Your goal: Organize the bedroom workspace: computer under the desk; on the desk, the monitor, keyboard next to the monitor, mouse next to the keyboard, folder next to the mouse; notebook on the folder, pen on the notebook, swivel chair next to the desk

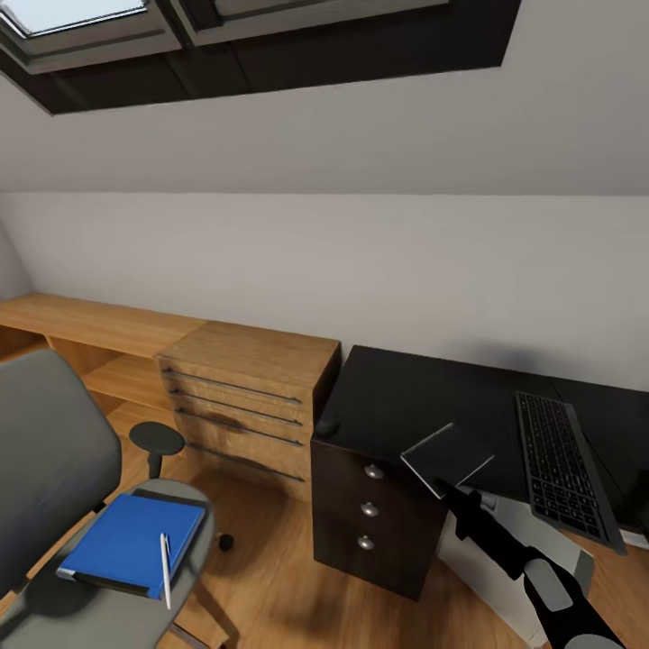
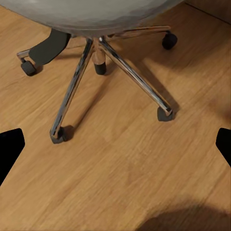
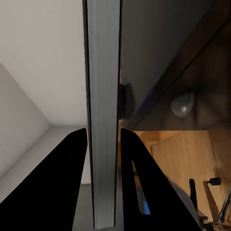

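My right gripper is shut on the notebook, a thin grey pad held tilted over the front edge of the black desk. In the right wrist view the notebook stands edge-on between the fingers. The keyboard lies on the desk at the right and the small dark mouse at its left corner. A pale box, likely the computer, sits under the desk. The swivel chair at the left carries the blue folder and the white pen. My left gripper hangs open over the floor near the chair base. The monitor is out of view.
A light wooden drawer chest and a low wooden shelf stand left of the desk against the grey wall. The desk's three drawers with silver knobs face me. Wood floor lies between chair and desk.
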Controlling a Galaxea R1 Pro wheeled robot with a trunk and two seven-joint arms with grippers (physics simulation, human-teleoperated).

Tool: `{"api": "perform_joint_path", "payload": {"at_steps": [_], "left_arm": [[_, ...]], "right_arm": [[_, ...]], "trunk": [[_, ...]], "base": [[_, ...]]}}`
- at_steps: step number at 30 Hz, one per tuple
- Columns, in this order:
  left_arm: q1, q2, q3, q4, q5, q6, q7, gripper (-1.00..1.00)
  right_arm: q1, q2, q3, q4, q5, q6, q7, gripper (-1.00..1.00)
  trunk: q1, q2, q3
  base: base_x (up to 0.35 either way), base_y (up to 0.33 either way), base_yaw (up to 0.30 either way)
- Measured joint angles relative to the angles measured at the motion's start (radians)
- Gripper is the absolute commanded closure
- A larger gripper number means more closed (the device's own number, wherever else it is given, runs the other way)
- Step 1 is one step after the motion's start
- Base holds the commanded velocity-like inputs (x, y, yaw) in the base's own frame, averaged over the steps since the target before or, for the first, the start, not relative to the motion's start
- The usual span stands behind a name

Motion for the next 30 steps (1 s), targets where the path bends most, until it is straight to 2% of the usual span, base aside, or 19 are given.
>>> {"api": "perform_joint_path", "payload": {"at_steps": [18, 27, 30], "left_arm": [[0.000, 0.000, -0.001, 0.000, 0.000, 0.000, 0.000, -1.00], [0.000, 0.000, -0.001, 0.000, 0.000, 0.000, 0.000, -1.00], [0.000, -0.001, -0.002, 0.000, -0.001, 0.000, 0.000, -1.00]], "right_arm": [[0.000, 0.000, -0.001, 0.001, 0.002, -0.026, -0.004, 1.00], [0.000, 0.000, -0.004, 0.001, 0.001, -0.042, -0.030, 1.00], [0.000, 0.000, -0.017, 0.002, 0.000, -0.062, -0.038, 1.00]], "trunk": [[0.069, -0.126, -0.056], [0.069, -0.126, -0.057], [0.069, -0.126, -0.057]], "base": [[0.000, 0.000, 0.000], [0.000, 0.000, 0.000], [0.000, 0.000, 0.000]]}}
